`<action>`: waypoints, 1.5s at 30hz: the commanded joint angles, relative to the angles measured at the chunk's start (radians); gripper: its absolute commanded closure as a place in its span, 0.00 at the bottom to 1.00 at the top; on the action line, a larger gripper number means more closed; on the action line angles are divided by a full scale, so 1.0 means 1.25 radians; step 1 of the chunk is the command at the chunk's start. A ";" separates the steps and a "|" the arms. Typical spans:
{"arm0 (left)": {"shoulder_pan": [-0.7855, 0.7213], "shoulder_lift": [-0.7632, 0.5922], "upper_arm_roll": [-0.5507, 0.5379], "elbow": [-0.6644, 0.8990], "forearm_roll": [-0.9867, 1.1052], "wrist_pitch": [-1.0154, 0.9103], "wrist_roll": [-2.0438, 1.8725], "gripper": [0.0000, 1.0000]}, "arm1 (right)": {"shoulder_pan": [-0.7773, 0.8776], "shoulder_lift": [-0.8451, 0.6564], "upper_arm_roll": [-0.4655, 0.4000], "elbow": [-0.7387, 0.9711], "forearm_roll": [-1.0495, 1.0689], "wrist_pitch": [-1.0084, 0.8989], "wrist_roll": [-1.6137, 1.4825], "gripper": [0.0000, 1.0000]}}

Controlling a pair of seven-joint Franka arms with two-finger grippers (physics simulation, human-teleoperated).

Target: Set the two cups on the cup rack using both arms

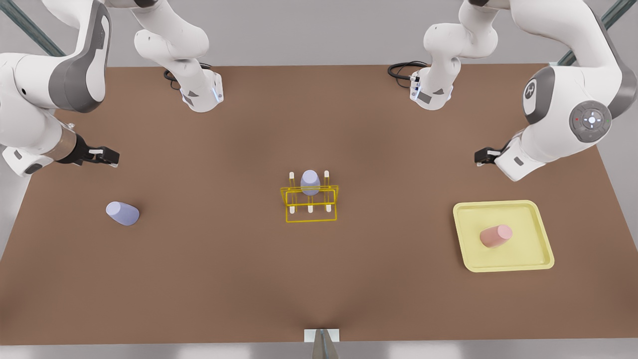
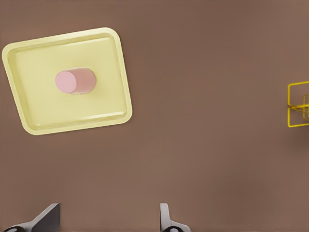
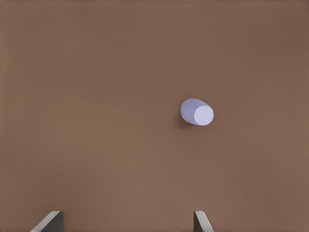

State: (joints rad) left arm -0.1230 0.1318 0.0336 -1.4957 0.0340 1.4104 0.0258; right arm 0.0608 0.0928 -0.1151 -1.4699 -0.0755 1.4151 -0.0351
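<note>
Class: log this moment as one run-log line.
left gripper open above tray | right gripper open above loose lavender-blue cup | pink cup in tray

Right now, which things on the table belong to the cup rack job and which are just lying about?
Job:
pink cup standing in the tray
loose lavender-blue cup standing on the table
cup rack
left gripper, open
right gripper, open

Lying about:
pale-yellow tray
lavender-blue cup on the rack

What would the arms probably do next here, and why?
Probably both descend toward their cups. The pink cup stands upside down in the tray ahead of the open left gripper; a lavender-blue cup stands ahead of the open right gripper. Neither is grasped yet.
</note>
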 commanded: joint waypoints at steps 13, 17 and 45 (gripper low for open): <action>0.078 0.447 0.061 0.249 -0.009 0.330 0.141 0.00 | -0.146 0.397 -0.006 0.192 0.046 0.177 -0.388 0.00; 0.118 0.455 0.061 0.214 -0.042 0.379 0.143 0.00 | -0.181 0.412 -0.005 0.133 0.053 0.269 -0.470 0.00; 0.171 0.458 0.066 -0.044 -0.041 0.593 0.232 0.00 | -0.240 0.285 -0.011 -0.351 0.074 0.736 -0.474 0.00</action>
State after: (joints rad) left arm 0.0905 0.7065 0.1159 -1.5484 -0.0180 2.1339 0.2717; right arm -0.2393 0.4489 -0.1288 -1.9020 0.0107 2.2829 -0.6025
